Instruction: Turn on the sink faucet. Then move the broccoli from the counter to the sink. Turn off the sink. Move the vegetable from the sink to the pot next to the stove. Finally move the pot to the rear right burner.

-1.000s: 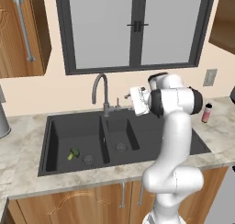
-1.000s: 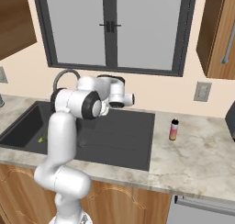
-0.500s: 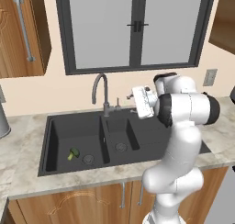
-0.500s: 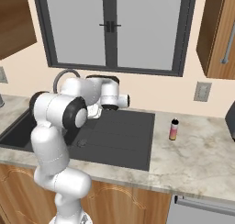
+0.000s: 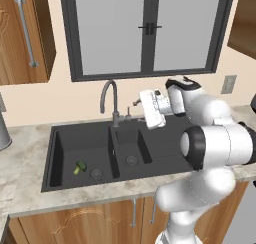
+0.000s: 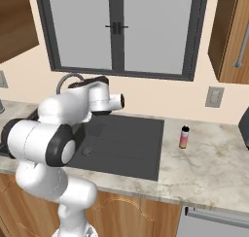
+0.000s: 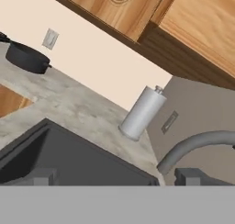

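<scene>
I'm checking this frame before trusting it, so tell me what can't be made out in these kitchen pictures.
- Whether water runs from the sink faucet: too faint to tell in the left base view.
- The faucet's lever position: too small there; in the right base view the arm covers it.
- The sink's left basin: hidden by the arm in the right base view.
- The pot: partly cut off by the hand view's left edge.

Arm raised, tool [image 5: 138,107] open (jaws wide)

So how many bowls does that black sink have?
2: the large basin on the left holds the broccoli; the small basin sits right of it, below the faucet.
</scene>
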